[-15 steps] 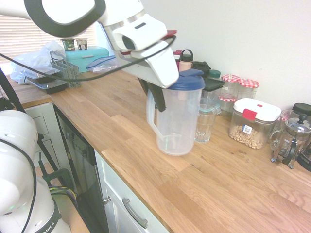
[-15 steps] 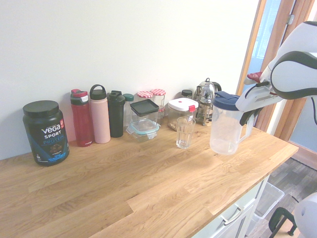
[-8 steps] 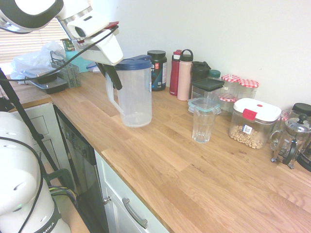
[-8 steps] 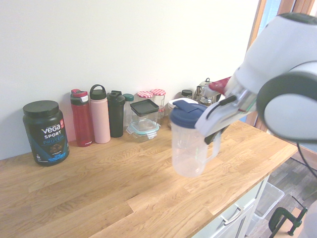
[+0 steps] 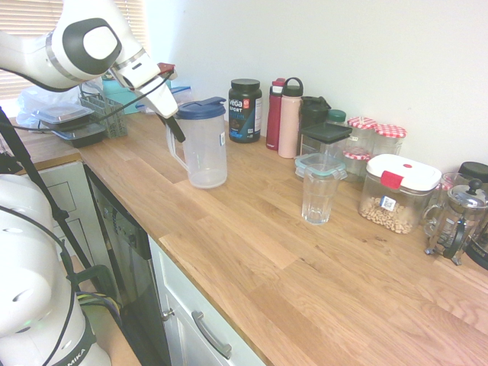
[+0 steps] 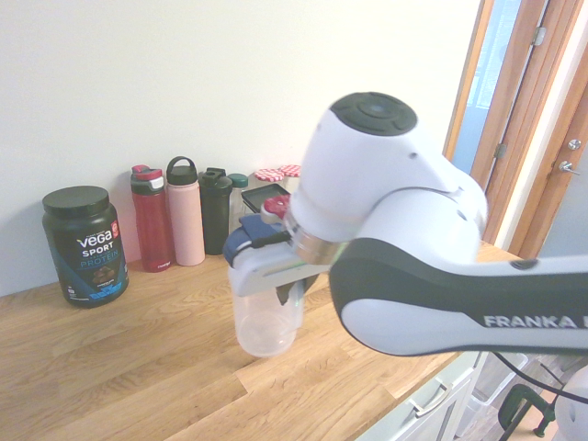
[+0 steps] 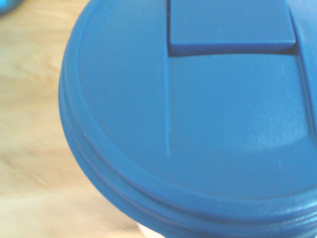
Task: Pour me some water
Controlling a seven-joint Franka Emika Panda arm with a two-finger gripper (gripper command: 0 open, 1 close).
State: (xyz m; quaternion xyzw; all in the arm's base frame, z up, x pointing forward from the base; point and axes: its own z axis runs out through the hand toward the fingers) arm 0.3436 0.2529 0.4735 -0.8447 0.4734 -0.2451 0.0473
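A clear plastic pitcher [image 5: 203, 151] with a blue lid [image 5: 200, 108] stands upright at the left part of the wooden counter [image 5: 320, 290]. I cannot tell whether its base touches the wood. My gripper [image 5: 175, 126] is shut on the pitcher's handle, reaching in from the left. No water shows inside it. An empty drinking glass [image 5: 319, 197] stands further right, well apart from the pitcher. In the second exterior view the pitcher [image 6: 266, 317] hangs under my gripper [image 6: 287, 292] and the arm hides the glass. The blue lid [image 7: 198, 124] fills the wrist view.
Along the wall stand a black Vega tub [image 5: 245, 110], a red bottle [image 5: 274, 114], a pink bottle [image 5: 290, 108], a lidded box [image 5: 324, 141], a nut container [image 5: 398, 194] and a French press [image 5: 457, 221]. A dish rack [image 5: 103, 114] sits far left.
The arm has carried the pitcher along the counter, away from the glass and toward the Vega tub end. The grip on the handle has stayed shut.
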